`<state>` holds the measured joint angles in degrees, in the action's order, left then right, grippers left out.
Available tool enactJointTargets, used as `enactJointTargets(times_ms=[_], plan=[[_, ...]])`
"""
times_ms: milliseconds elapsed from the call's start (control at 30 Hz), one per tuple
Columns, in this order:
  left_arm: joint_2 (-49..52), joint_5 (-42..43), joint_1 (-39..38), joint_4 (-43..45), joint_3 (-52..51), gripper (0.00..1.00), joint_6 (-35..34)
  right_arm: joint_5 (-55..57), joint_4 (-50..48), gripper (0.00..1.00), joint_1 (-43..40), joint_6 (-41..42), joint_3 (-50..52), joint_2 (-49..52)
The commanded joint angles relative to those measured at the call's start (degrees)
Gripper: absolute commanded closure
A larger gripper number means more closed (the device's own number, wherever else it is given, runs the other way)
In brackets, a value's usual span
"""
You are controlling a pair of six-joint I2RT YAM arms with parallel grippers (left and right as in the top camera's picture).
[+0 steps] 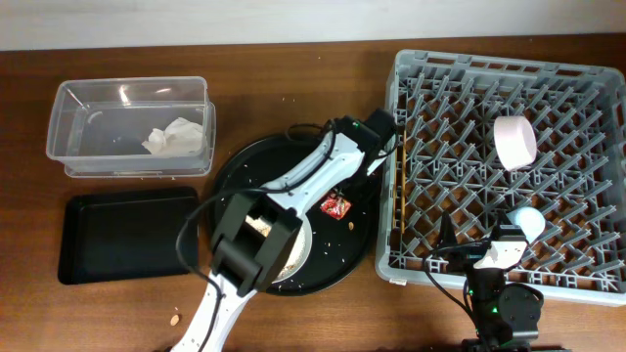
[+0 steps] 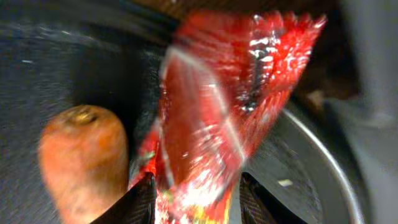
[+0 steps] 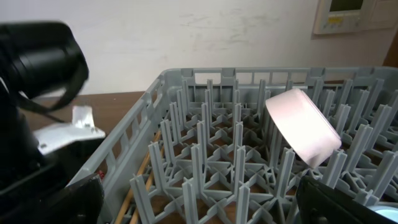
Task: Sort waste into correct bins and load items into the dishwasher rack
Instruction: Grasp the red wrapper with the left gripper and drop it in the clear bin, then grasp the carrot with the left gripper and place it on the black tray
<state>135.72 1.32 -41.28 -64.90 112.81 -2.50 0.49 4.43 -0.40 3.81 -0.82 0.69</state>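
Note:
The red snack wrapper [image 1: 336, 204] lies on the large round black tray [image 1: 235, 171]. In the left wrist view it is blurred [image 2: 230, 93], with its near end between the fingers of my left gripper [image 2: 198, 199], which are apart on either side of it. An orange carrot piece [image 2: 84, 158] lies just left of it. My left gripper [image 1: 354, 181] is over the tray's right part. The pale plate [image 1: 298, 256] with rice scraps [image 1: 259, 225] is partly under my left arm. My right gripper [image 1: 489, 256] [image 3: 199, 199] is open and empty over the front edge of the grey rack [image 1: 411, 68].
The clear tub [image 1: 68, 98] holds the crumpled napkin [image 1: 174, 135]; the shallow black tray [image 1: 127, 235] lies below it. In the rack [image 3: 155, 81] are the white bowl [image 1: 514, 142] [image 3: 305, 130] on its side, the blue cup [image 1: 528, 220] and the chopsticks [image 1: 396, 196] [image 3: 134, 186]. A small orange bit [image 1: 176, 318] lies on the table.

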Motion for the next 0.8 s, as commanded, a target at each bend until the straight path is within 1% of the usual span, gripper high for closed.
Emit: enactJointTargets(times_ms=[0,33,67,100,133,200,233,300,333,367,433,500,533,567,600,633,667,733,767], plan=[[2.16,-0.87,0.20,0.13,0.37,0.60,1.29,-0.24,0.04,0.02,-0.37,-0.42,0.50,-0.33],[2.16,-2.23,0.17,-0.11,0.39,0.82,1.29,-0.26,0.04,0.02,-0.37,-0.42,0.50,-0.33],[2.05,-2.23,0.20,-1.25,1.25,0.96,1.25,-0.26,0.04,0.02,-0.37,-0.42,0.50,-0.33],[1.95,-2.23,0.31,-3.39,3.04,1.00,0.98,-0.26,0.04,0.02,-0.37,-0.39,0.50,-0.33],[1.75,-2.23,0.48,-5.88,5.42,1.00,-0.33,-0.26,0.04,0.02,-0.37,-0.39,0.50,-0.33],[-1.36,-2.47,2.75,-14.58,15.19,1.00,-4.72,-0.26,0.04,0.02,-0.37,-0.42,0.50,-0.33],[-3.13,-4.50,4.42,-17.73,18.93,1.00,-6.80,-0.26,0.04,0.02,-0.37,-0.39,0.50,-0.33],[-6.99,-12.35,9.88,-22.29,24.92,1.00,-11.78,-0.26,0.04,0.02,-0.37,-0.42,0.50,-0.33],[-9.05,-16.76,14.99,-23.06,26.47,1.00,-14.71,-0.24,0.04,0.02,-0.37,-0.42,0.50,-0.33],[-9.88,-18.12,20.52,-22.62,26.47,1.00,-16.35,-0.26,0.04,0.02,-0.37,-0.42,0.50,-0.33],[-9.11,-15.87,30.10,-19.85,25.09,1.00,-16.37,-0.26,0.04,0.02,-0.37,-0.42,0.50,-0.33],[-7.74,-13.31,37.24,-14.86,21.53,1.00,-16.37,-0.26,0.04,0.02,-0.37,-0.39,0.50,-0.33],[-6.05,-8.98,40.35,-12.41,20.50,0.83,-16.31,-0.26,0.04,0.02,-0.37,-0.39,0.50,-0.33],[-4.87,-5.25,41.94,-11.15,20.46,0.74,-16.17,-0.26,0.04,0.02,-0.37,-0.39,0.50,-0.33],[-4.57,-0.63,43.50,-9.70,20.48,0.71,-14.25,-0.26,0.04,0.02,-0.37,-0.39,0.50,-0.33],[-5.38,6.05,44.57,-11.10,22.64,0.61,-12.44,-0.26,0.04,0.02,-0.37,-0.39,0.50,-0.33],[-5.90,9.07,44.59,-14.05,24.90,0.30,-12.44,-0.26,0.04,0.02,-0.37,-0.42,0.50,-0.33],[-6.88,9.18,43.67,-18.43,28.33,0.28,-12.39,-0.24,0.04,0.02,-0.37,-0.42,0.50,-0.33],[-7.52,9.22,42.49,-20.06,29.18,0.33,-10.95,-0.26,0.04,0.02,-0.37,-0.42,0.50,-0.33]])
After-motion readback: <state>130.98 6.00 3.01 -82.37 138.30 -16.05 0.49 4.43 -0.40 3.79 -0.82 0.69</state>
